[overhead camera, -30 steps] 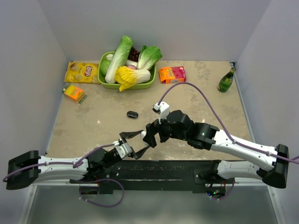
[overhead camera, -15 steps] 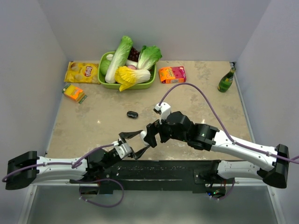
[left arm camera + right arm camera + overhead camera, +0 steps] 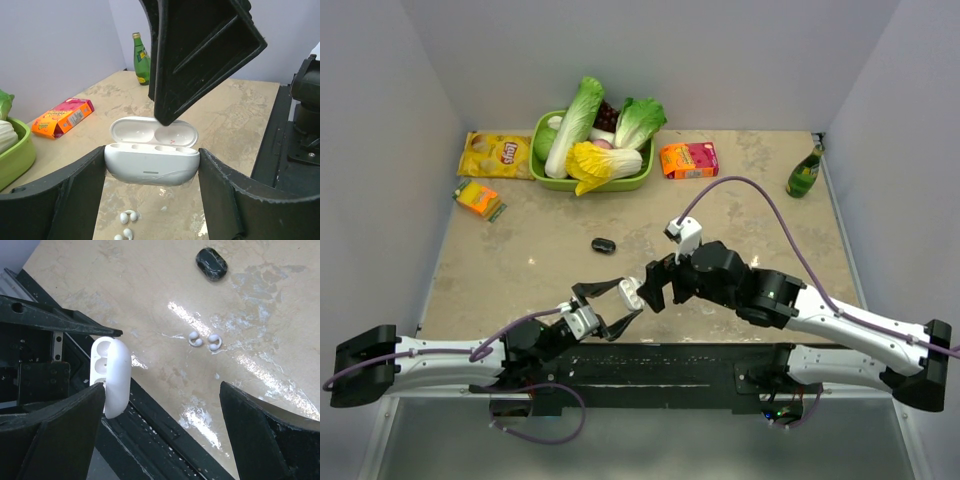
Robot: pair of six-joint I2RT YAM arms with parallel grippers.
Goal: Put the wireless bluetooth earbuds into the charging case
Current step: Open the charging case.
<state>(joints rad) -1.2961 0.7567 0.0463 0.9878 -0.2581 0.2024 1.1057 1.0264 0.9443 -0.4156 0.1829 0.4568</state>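
My left gripper point(image 3: 151, 172) is shut on the white charging case point(image 3: 151, 162) and holds it above the table with its lid open, showing empty wells. The case also shows in the top view point(image 3: 630, 293) and edge-on in the right wrist view point(image 3: 116, 375). The two white earbuds point(image 3: 127, 217) lie side by side on the table under and just beyond the case, and show in the right wrist view point(image 3: 193, 339). My right gripper point(image 3: 162, 425) is open and empty, just right of the case in the top view point(image 3: 653, 290); one of its fingers point(image 3: 200, 50) hangs over the lid.
A small black oval object point(image 3: 604, 245) lies beyond the earbuds. At the back stand a green basket point(image 3: 542, 172) of vegetables, a chips bag point(image 3: 495, 155), an orange packet point(image 3: 479, 199), a pink-orange box point(image 3: 689, 159) and a green bottle point(image 3: 805, 172). The black base rail point(image 3: 670, 365) runs along the near edge.
My right gripper has moved slightly to the right, still close to the case. The open case now shows between my left fingers. The left arm has barely moved.
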